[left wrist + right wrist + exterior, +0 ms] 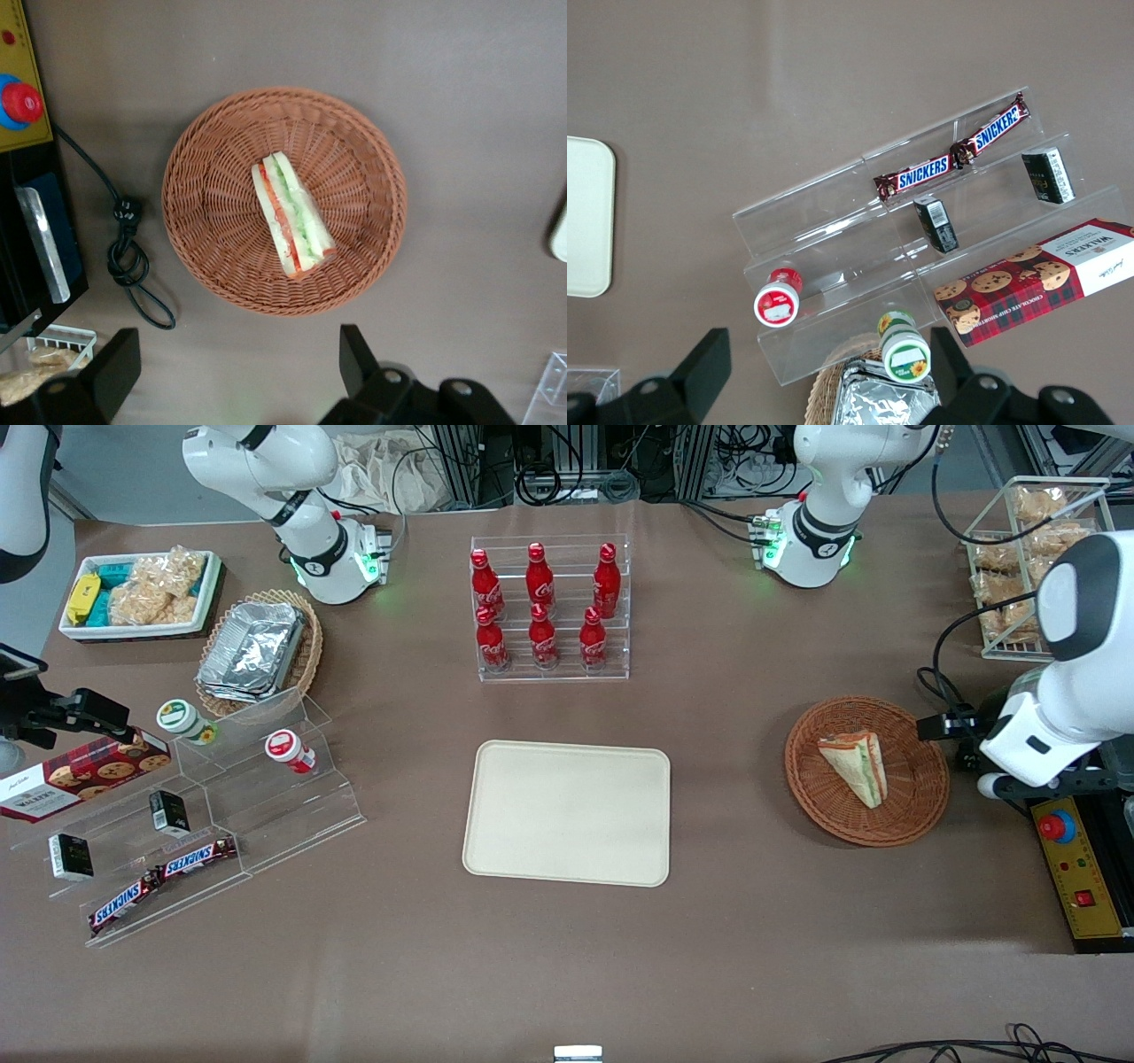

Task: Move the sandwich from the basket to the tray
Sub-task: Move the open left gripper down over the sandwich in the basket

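Observation:
The sandwich [857,766] [292,215], a white-bread wedge with green and red filling, lies on its side in the round reddish-brown basket [806,779] [190,221]. My left gripper [952,740] [235,363] hovers above the table just off the basket's rim, toward the working arm's end. It is open wide, and nothing sits between its black fingers [359,354]. The cream tray [567,813] [560,235] lies flat and bare at mid-table, toward the parked arm's end from the basket.
A yellow control box with a red button [1072,868] [18,102] and a coiled cable [128,257] lie beside the basket. A rack of cola bottles [549,607] stands farther from the front camera than the tray. An acrylic snack shelf [204,806] sits toward the parked arm's end.

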`<control>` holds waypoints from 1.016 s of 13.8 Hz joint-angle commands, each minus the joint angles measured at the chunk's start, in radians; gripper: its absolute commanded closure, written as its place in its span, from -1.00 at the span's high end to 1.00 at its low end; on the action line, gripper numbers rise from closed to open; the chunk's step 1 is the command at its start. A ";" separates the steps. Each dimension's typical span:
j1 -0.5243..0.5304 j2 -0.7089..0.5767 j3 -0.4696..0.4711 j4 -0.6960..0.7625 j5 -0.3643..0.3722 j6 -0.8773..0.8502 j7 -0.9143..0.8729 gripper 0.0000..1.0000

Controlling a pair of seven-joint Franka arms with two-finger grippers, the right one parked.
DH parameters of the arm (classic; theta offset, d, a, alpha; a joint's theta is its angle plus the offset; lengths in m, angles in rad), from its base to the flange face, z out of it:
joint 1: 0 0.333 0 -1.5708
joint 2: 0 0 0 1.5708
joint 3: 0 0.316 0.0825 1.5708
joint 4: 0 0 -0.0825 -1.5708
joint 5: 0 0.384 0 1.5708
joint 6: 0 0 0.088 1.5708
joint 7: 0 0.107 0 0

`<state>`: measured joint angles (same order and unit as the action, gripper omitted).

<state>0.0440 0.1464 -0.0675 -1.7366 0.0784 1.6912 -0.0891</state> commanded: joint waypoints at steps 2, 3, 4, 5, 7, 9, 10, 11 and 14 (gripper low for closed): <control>0.005 -0.090 0.017 -0.270 -0.003 0.201 -0.017 0.98; 0.005 -0.074 0.018 -0.305 -0.008 0.265 -0.053 0.98; 0.005 -0.056 0.017 -0.338 -0.020 0.341 -0.125 0.98; -0.006 -0.030 0.015 -0.368 -0.020 0.411 -0.215 0.98; -0.029 0.019 0.009 -0.394 -0.012 0.507 -0.314 0.98; -0.033 0.057 0.009 -0.394 -0.012 0.519 -0.325 0.98; -0.033 0.062 0.011 -0.396 -0.012 0.522 -0.330 0.98; -0.030 0.067 0.011 -0.400 -0.012 0.531 -0.331 0.98; -0.021 0.068 0.012 -0.428 -0.022 0.567 -0.334 0.98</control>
<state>0.0182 0.2272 -0.0560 -2.1325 0.0691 2.2247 -0.4085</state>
